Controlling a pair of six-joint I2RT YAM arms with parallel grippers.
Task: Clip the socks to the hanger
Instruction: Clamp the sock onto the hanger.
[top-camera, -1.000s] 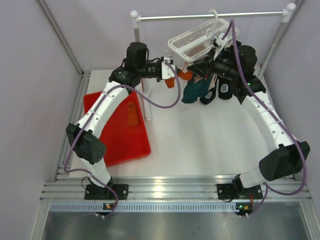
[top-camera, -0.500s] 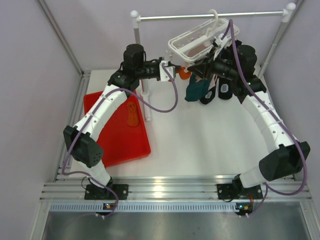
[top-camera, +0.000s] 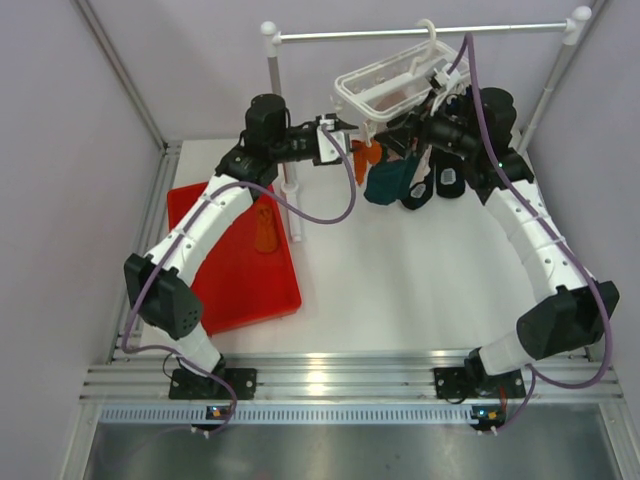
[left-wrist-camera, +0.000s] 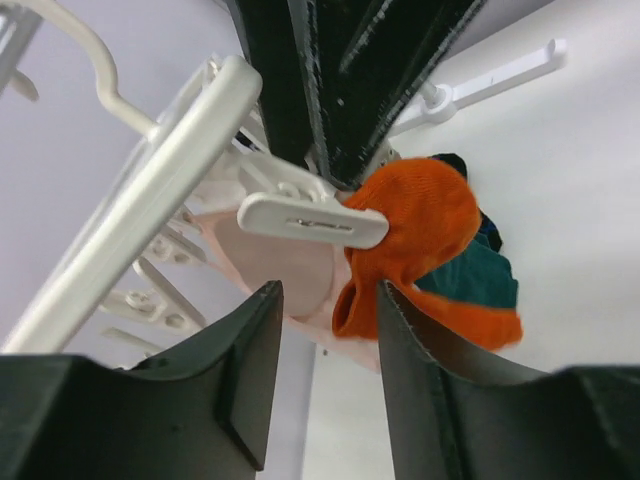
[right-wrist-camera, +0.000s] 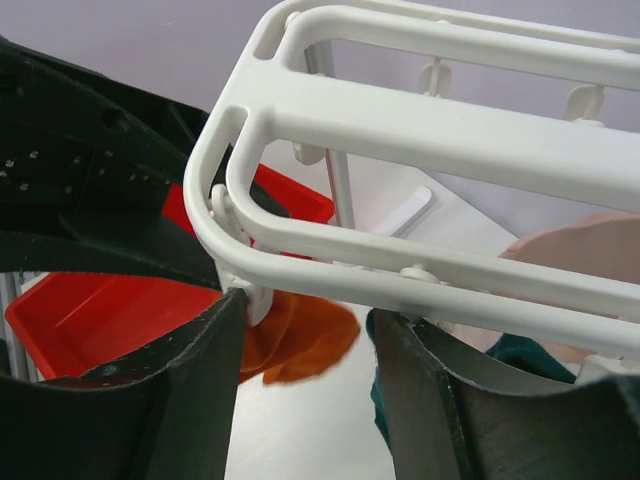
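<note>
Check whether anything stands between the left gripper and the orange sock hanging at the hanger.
Nothing visible does. In the left wrist view the open left gripper faces the orange sock directly, which hangs from a white clip on the hanger. A pale pink item hangs beside it, not in front.

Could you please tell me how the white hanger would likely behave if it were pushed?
The hanger hangs tilted from the rail by its hook, so it would probably swing. Its thin plastic frame looks light but fairly stiff.
</note>
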